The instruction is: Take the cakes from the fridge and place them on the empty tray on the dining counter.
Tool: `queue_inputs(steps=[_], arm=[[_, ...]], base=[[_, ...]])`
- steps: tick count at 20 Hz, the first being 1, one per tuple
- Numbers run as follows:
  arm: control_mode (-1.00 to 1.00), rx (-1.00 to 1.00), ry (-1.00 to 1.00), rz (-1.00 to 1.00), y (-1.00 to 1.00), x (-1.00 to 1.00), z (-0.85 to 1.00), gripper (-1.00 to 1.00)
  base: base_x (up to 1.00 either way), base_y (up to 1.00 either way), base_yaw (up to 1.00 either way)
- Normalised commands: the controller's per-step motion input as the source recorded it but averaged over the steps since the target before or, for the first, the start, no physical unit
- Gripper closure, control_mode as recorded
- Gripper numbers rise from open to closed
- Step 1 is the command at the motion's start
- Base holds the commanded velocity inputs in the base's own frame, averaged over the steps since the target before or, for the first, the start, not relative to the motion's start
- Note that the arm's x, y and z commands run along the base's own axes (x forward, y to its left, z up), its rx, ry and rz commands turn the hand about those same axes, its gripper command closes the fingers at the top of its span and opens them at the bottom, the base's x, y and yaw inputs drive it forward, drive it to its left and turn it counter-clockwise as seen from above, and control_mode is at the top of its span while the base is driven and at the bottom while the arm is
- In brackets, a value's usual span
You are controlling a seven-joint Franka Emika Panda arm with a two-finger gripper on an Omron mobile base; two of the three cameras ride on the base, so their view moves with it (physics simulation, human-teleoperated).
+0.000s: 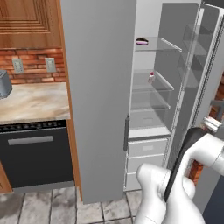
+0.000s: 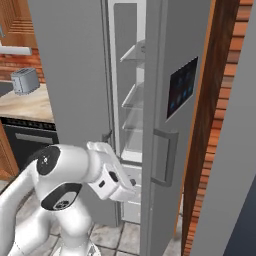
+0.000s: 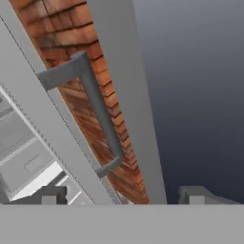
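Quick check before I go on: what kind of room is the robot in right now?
A home kitchen, by the look of it: an open grey fridge with glass shelves, a marble worktop over a black oven, and a toaster against a brick wall.

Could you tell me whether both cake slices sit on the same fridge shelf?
No, the dark slice lies on the top glass shelf, while the white slice stands on the shelf below.
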Motion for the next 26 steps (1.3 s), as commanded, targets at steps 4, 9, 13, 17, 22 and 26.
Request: queue_inputs(steps=[4,9,13,17,22,26], arm=[[-1.00,0.00,-0.01,0.00,0.90,0.55,0.54,-1.00],[-1.00,-0.06,-0.10,-0.01,0.61,0.60,0.05,-1.00],[-1.00,-0.02,-0.06,-0.08,-0.07,0.34,-0.05,-1.00],[-1.00,0.00,-0.06,-0.20,-0.46,0.03,-0.15,-1.00],[-1.00,-0.02,-0.08,-0.12,-0.10,0.39,-0.16,-1.00],[-1.00,-0.04,-0.11,-0.03,0.00,0.33,-0.03,-1.00]], base=[[0.00,0.00,0.00],[0.00,0.00,0.00],[0.00,0.00,0.00],[0.00,0.00,0.00],[0.00,0.00,0.00],[0.00,0.00,0.00]])
